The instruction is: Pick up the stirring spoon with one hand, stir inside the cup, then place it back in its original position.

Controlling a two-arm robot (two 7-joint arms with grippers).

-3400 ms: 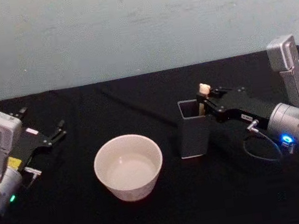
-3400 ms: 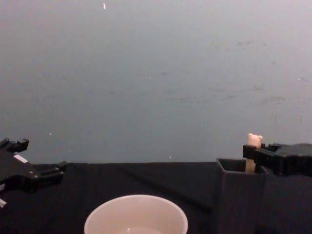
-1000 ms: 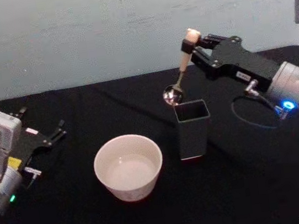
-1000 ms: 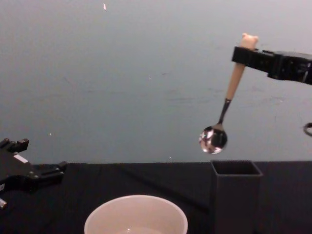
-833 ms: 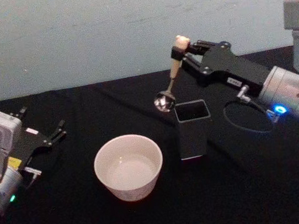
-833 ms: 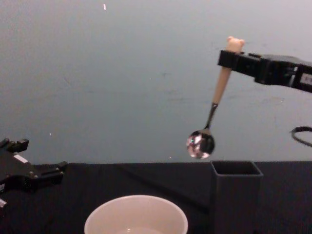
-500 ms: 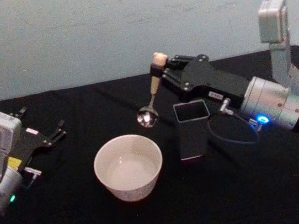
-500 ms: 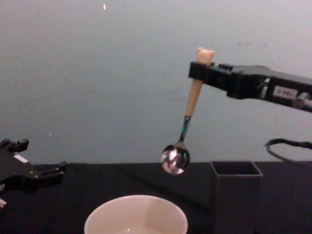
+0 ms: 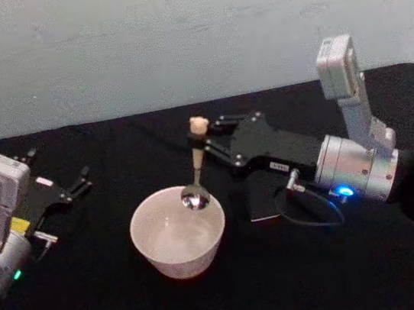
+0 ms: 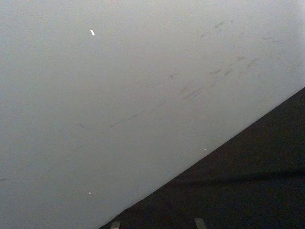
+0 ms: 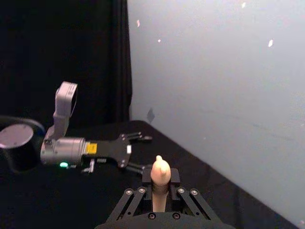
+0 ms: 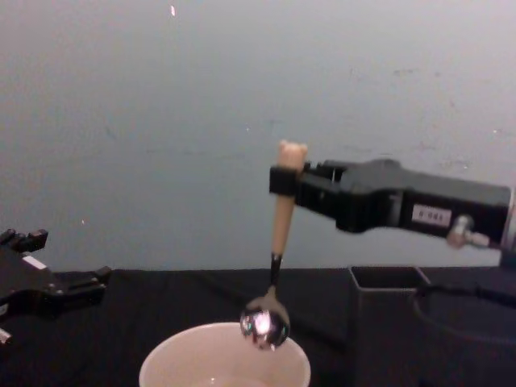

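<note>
Right gripper (image 9: 204, 141): pinching spoon (image 9: 196, 168) below the bear head.
Spoon: near upright, bowl at the cup's (image 9: 179, 244) far rim.
Left gripper (image 9: 60, 166): fingers spread, idle, far left.
Surface: black cloth (image 9: 97, 309); dark holder (image 12: 387, 322) beside the cup.
Room: plain pale wall (image 9: 175, 36).

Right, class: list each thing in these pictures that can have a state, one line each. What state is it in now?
stirring spoon: held upright, bowl down at the cup's rim level
cup: upright on the table, under the spoon bowl
dark holder: upright, spoon out of it
right gripper: shut on the spoon's handle, below the bear head
left gripper: open, parked at the left
</note>
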